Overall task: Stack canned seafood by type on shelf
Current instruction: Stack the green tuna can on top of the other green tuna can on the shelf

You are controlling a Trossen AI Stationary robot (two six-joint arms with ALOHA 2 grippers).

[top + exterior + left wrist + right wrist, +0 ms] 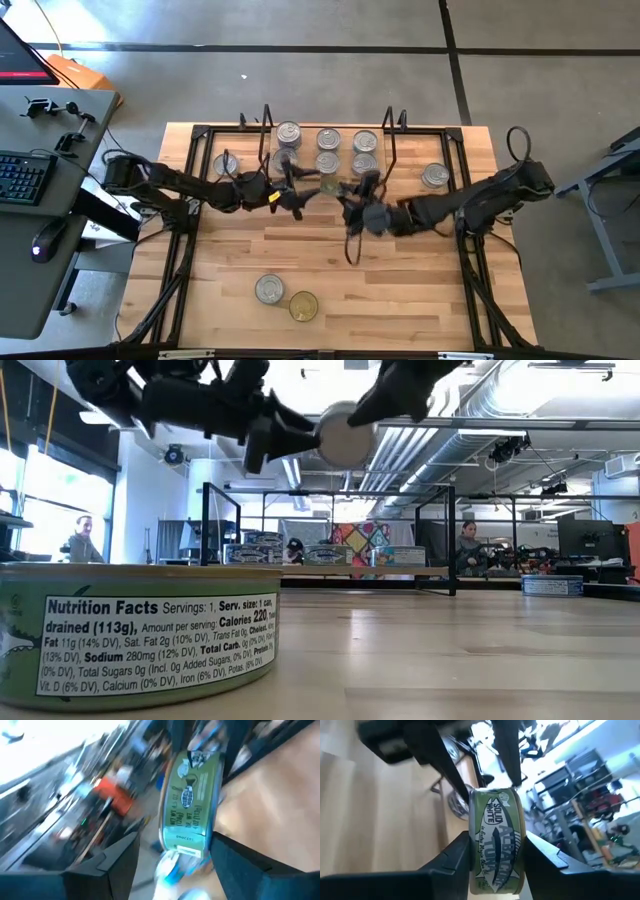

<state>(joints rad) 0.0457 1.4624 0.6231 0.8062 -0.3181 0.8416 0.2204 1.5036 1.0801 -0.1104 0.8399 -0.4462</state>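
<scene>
Mid-handover: right tool (495, 851) clamps a green tin (496, 842), left tool (297, 192) spread; two tins (270, 290) wait at six o'clock.

Dark jointed arms (190, 185), black looping cables (517, 140)

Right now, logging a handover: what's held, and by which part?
The green tuna can, held in the air: the right gripper clamps its flat faces. The left gripper holds nothing.
</scene>
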